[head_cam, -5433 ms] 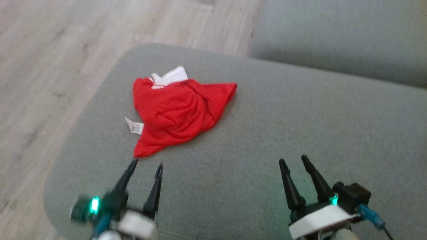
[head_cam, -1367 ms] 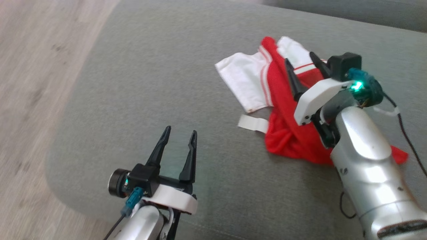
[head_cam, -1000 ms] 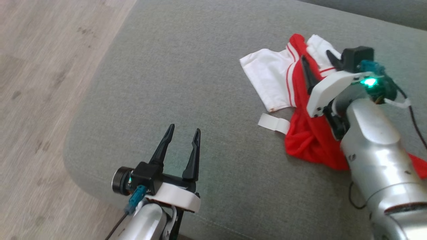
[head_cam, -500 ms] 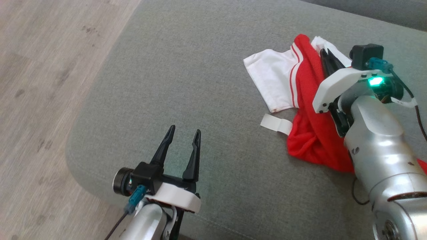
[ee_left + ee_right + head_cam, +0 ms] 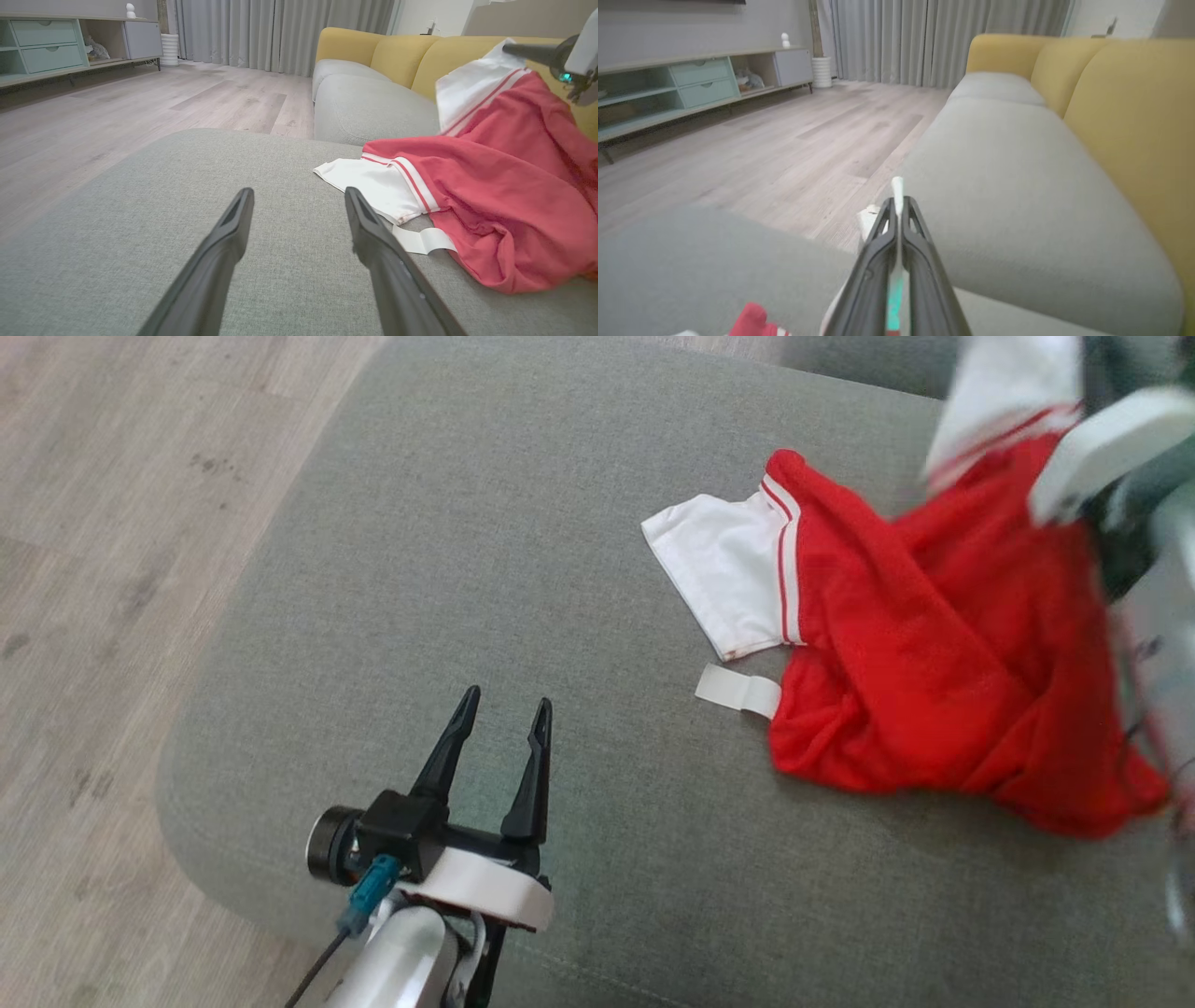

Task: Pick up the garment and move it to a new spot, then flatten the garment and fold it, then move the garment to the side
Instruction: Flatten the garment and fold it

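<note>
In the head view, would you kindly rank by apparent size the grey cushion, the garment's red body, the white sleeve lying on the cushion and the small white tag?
Largest to smallest:
grey cushion
red body
white sleeve
white tag
No two look close in size.

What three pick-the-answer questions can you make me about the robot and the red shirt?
1. Where does the low part of the red shirt lie?
A. on the wood floor
B. on the grey sofa cushion
C. on the yellow backrest

2. What colour are the shirt's sleeves?
A. white
B. blue
C. yellow

3. How is the right gripper?
A. wide open
B. shut on the shirt's white cloth
C. shut on nothing

Answers:
1 B: the red cloth rests on the grey cushion.
2 A: both sleeves are white with thin red stripes.
3 B: white cloth sticks out between its closed fingers.
</note>
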Controlling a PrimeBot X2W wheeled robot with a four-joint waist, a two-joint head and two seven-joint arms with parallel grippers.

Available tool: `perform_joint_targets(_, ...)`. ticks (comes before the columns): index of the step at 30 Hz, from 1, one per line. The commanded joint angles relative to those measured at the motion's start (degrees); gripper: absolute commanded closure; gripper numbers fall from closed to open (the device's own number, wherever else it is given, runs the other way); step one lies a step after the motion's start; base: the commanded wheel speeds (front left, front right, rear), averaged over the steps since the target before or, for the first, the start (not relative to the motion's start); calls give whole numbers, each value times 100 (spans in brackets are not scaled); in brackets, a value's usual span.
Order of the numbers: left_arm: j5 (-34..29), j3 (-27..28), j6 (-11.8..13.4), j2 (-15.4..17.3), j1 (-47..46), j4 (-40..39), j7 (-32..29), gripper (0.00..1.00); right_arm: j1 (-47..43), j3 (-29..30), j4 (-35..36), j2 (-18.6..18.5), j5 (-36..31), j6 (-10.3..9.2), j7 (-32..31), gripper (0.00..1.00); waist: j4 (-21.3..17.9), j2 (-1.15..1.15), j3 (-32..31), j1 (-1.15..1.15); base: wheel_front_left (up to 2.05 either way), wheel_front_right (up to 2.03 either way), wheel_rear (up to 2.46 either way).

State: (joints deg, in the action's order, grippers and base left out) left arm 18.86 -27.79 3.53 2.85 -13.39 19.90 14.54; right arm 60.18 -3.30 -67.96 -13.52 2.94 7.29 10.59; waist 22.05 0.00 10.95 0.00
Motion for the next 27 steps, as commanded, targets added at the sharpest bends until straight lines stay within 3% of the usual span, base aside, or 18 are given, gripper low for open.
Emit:
perform_joint_targets(1, -2, 182, 9, 4, -10, -189, 46, 0, 359, -119, 233, 57, -39, 20, -3, 100, 13, 0, -6, 0, 0, 0, 0)
perform_joint_targets(10, 84, 114, 29, 3, -37, -240, 46, 0, 1223, -41, 275, -731, -599, 20, 55, 100, 163, 0, 58, 0, 0, 0, 0)
perform_joint_targets(12, 100, 92, 33, 3, -62, -254, 46, 0, 1318, 138, 266, -840, -825, 20, 133, 0, 195, 0, 90, 0, 0, 0, 0)
perform_joint_targets(18, 129, 78, 88, 3, -79, -269, 46, 0, 1090, 804, 228, -759, -1460, 20, 247, 0, 164, 0, 101, 0, 0, 0, 0)
perform_joint_targets(27, 12, 296, 57, 3, 7, -243, 46, 0, 150, 1182, 415, 86, -1517, 20, 428, 0, -347, 0, -237, 0, 0, 0, 0)
